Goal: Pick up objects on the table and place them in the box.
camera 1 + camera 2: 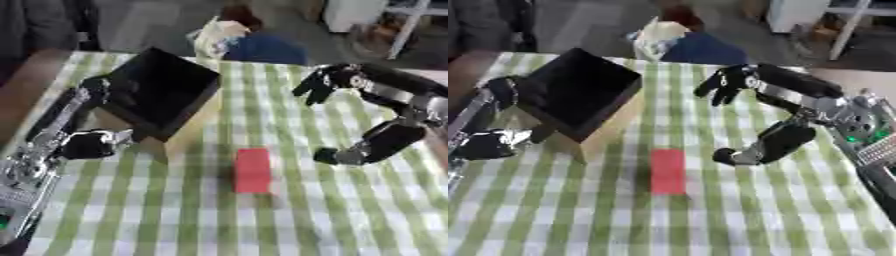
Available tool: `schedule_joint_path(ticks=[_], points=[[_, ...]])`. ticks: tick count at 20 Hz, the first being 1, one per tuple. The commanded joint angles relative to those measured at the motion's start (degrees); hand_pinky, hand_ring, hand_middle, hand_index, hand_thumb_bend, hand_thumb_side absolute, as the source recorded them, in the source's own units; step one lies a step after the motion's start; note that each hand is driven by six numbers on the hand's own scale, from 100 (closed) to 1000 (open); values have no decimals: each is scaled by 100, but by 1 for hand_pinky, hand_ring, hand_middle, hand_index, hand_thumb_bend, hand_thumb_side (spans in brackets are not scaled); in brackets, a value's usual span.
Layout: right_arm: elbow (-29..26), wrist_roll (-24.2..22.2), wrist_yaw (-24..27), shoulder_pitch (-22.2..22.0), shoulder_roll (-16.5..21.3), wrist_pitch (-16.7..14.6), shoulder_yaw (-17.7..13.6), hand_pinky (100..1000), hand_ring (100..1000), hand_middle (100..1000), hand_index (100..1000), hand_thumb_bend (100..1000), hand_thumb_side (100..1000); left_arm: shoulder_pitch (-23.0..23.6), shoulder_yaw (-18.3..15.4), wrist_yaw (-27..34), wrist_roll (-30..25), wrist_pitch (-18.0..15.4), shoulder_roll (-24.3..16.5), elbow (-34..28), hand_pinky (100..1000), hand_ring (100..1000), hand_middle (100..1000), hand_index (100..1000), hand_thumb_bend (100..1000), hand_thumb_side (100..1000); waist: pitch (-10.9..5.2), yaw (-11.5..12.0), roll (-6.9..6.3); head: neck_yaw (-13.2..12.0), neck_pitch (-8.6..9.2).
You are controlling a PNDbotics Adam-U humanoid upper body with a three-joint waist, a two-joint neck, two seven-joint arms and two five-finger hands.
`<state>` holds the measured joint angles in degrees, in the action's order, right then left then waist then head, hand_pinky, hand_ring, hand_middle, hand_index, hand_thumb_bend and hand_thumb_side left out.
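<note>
Green-and-white checked cloth covers the bench. Black box sits on the left half, tilted, open side facing up toward the camera; its interior shows only dark.

Red block, flat and rectangular, lies on the cloth near the centre, right of and nearer than the box, apart from it. Nothing touches it.

Left robot hand: at the box's near-left corner, just beside or against the wall; contact cannot be told. Fingers dark and bunched; whether spread or closed cannot be told.

Right robot hand: raised over the cloth, right of the box and beyond the red block, well apart from both. Fingers hang down, spread and relaxed, holding nothing. Its forearm runs off toward the right edge.
</note>
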<state>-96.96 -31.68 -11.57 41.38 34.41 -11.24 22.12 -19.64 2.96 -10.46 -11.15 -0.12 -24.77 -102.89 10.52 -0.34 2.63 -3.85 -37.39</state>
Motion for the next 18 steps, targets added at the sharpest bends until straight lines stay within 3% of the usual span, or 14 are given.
schedule_joint_path(ticks=[1, 11, 18], points=[[108, -107, -57, 137, 21, -24, 2, 693, 722, 787, 875, 482, 218, -106, -32, 11, 2, 6, -69, -100, 757, 662, 698, 773, 694, 485, -112, 9, -15, 21, 58], [361, -125, -388, 209, -157, 10, 72, 699, 731, 792, 880, 483, 215, -100, -33, 4, -11, 17, -51, -79, 756, 662, 699, 773, 694, 487, -115, 10, -19, 34, 62], [600, -131, -711, 326, -398, 167, 167, 724, 786, 854, 897, 494, 233, -95, -19, 2, -44, 23, -33, -53, 757, 662, 699, 770, 695, 490, -112, 10, -28, 72, 49]])
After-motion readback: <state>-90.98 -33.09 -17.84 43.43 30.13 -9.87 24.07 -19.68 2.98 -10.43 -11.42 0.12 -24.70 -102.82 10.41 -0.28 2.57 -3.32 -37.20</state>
